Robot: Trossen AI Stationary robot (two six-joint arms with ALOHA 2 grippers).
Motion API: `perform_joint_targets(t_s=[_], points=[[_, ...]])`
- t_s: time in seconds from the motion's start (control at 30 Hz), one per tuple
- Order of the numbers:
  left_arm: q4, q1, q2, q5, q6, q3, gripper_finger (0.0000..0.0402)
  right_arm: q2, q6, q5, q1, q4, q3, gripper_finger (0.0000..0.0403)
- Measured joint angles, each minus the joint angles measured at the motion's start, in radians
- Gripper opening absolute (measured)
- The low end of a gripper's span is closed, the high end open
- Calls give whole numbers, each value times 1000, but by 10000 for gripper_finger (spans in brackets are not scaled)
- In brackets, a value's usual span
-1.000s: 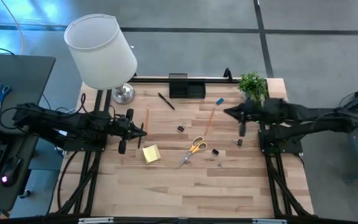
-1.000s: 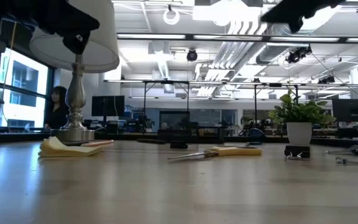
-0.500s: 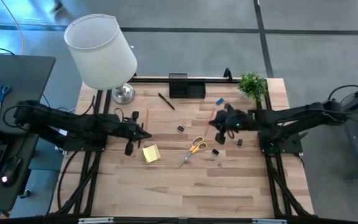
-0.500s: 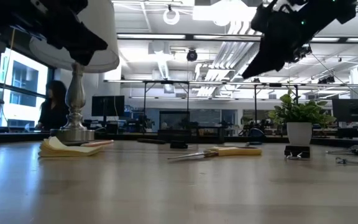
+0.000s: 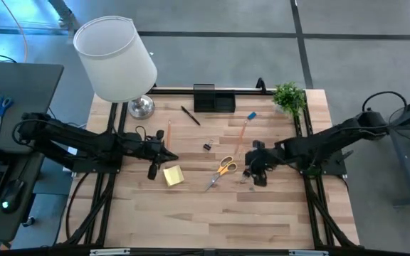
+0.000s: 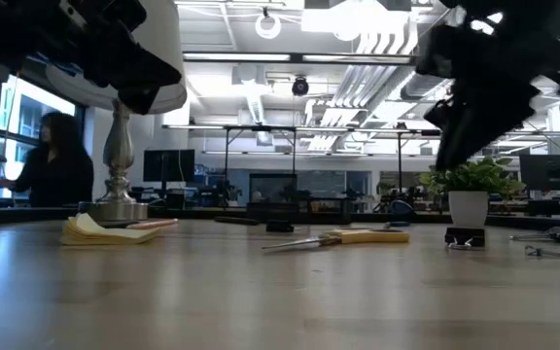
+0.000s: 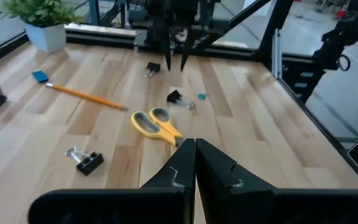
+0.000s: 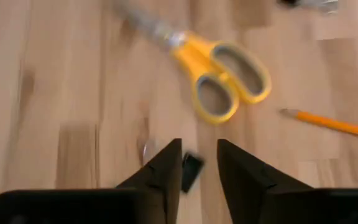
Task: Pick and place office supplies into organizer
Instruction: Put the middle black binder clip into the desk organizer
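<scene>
We see a table (image 5: 191, 220) of pale wood planks with a smooth, lightly sheened finish. The scissors (image 8: 210, 68) show glossy yellow-orange plastic handles and bright metal blades. The lamp base (image 5: 142, 107) looks like polished metal, and the gripper fingers (image 8: 160, 171) are matt black.

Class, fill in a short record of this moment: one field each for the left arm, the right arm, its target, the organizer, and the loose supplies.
left gripper: fingers shut, empty, above the sticky-note pad
right gripper: fingers apart, lowered over a binder clip
target: that clip, on the table, not yet gripped
organizer: at the table's back edge
loose supplies: orange-handled scissors, pencil, eraser, pen
</scene>
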Motion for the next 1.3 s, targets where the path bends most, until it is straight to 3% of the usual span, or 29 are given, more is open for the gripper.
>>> perform_joint_targets(t_s=[0.17,0.43,0.67,1.3], points=[[21,1,7,2,0,-6,1,57,-249,10,34,16,0,127],[16,1,7,3,1,-6,1,154,-458,19,6,26,26,173],[-15,1,7,3,0,-6,1,203,-465,-71,-1,-31,30,223],[-17,1,7,3,1,-6,1,273,-571,-28,-1,-11,30,186]])
